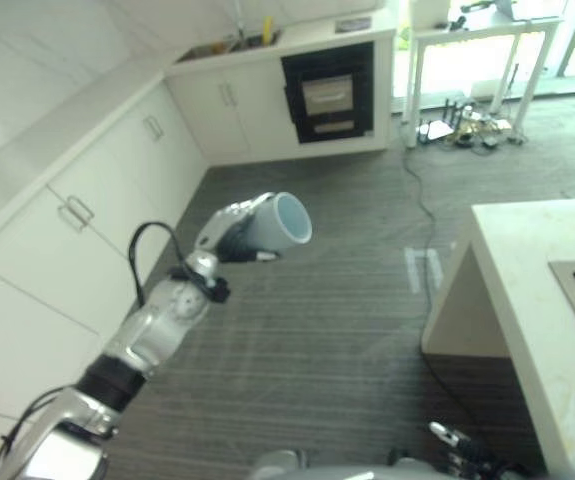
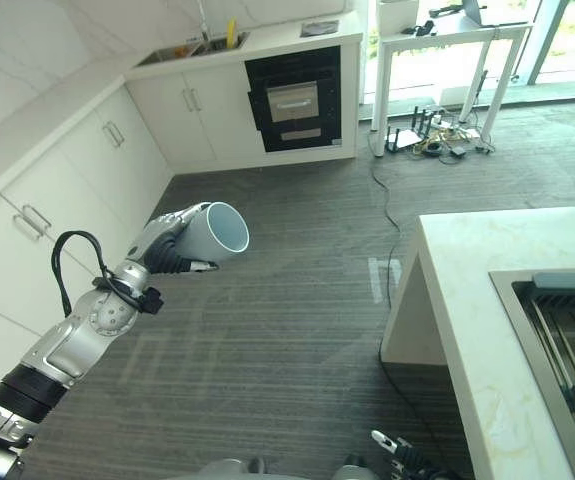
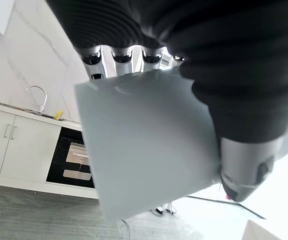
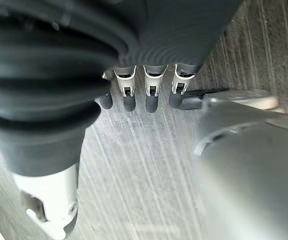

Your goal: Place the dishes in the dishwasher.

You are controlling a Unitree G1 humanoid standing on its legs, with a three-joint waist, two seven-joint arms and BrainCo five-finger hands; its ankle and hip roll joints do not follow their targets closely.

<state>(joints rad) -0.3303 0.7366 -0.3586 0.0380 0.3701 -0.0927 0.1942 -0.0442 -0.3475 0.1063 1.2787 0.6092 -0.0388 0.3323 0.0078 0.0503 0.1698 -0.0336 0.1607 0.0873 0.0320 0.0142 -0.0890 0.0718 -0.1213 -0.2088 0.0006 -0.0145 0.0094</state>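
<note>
I take the dishwasher (image 2: 295, 100) as my landmark, the dark-fronted appliance set into the far cabinets (image 2: 87, 165), just beside the sink with the tap (image 2: 179, 50).

Starting at my left: my left hand (image 2: 172, 240) is raised in mid-air over the grey floor (image 2: 287, 330), well short of the dishwasher and off to its left as I look. Its fingers and thumb are curled round a pale cup (image 2: 217, 232), clamping it on its side. In the left wrist view the cup (image 3: 144, 145) sits between the fingers (image 3: 128, 57) and the thumb (image 3: 244, 170), and the dishwasher (image 3: 73, 162) shows past it.

The cup's long axis lies roughly level, with the open mouth pointing away from the palm, toward the right and slightly up. So the cup lies ahead of the hand, mouth first, and the dishwasher is well beyond it across open floor. I judge the door is shut, so it needs opening before the cup can go in.

Further right, nearer me than the dishwasher, stands a white counter (image 2: 467, 300) with a rack (image 2: 572, 340) sunk into it.

My right hand (image 4: 138, 95) hangs low with its fingers relaxed, holding nothing. It is no closer to the dishwasher than the left.
</note>
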